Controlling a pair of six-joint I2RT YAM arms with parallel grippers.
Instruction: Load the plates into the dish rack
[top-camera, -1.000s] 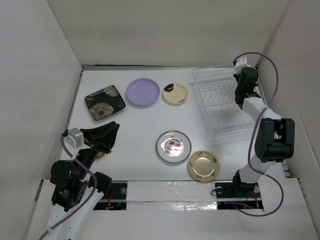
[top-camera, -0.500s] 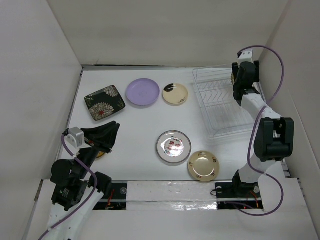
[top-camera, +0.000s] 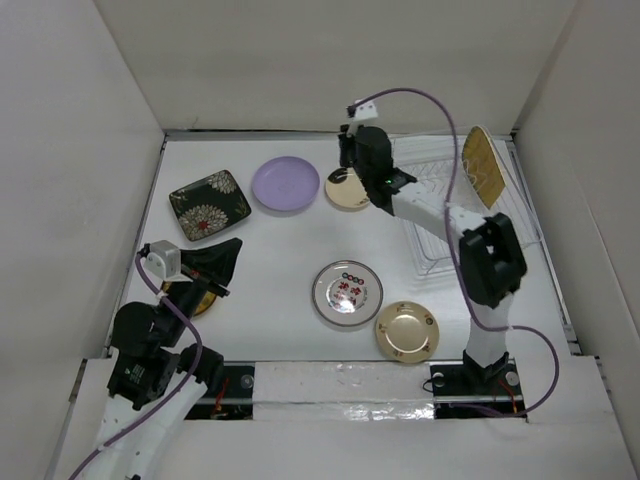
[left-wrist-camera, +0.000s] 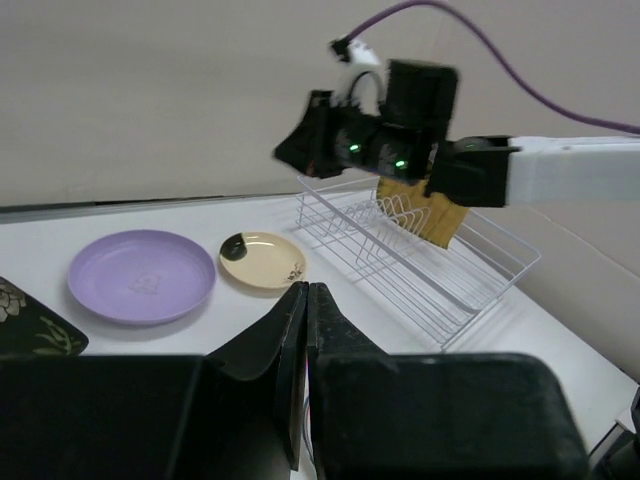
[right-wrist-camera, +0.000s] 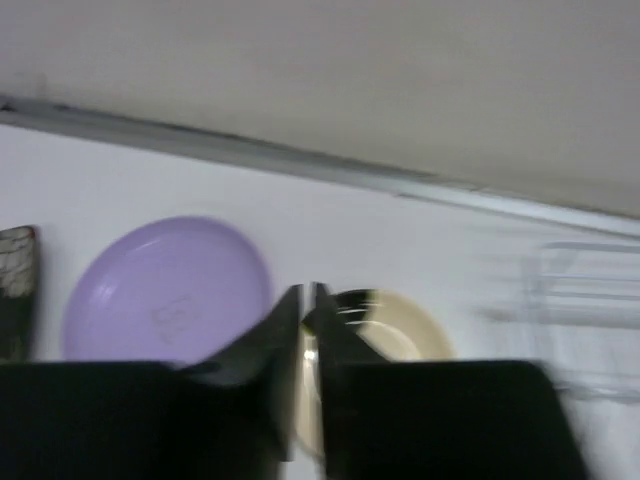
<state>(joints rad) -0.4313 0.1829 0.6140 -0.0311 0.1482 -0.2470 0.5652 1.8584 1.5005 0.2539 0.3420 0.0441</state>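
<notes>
Yellow ribbed plate (top-camera: 481, 166) stands on edge at the dish rack's (top-camera: 436, 252) far right. Left of the rack, the right gripper (right-wrist-camera: 308, 295) hangs over the cream plate (top-camera: 352, 196), fingers pinched together, with the lilac plate (top-camera: 285, 184) beside it. The left gripper (left-wrist-camera: 306, 290), pinched closed too, sits well left of the rack.

White table (top-camera: 290, 250) fills ctr of top view, boxed by plain white walls (top-camera: 330, 60) at top, L & R; dark seam (top-camera: 250, 132) along back edge; soft, even light.

White table (top-camera: 280, 250) with plates (top-camera: 285, 184), dish rack (top-camera: 505, 220)
</notes>
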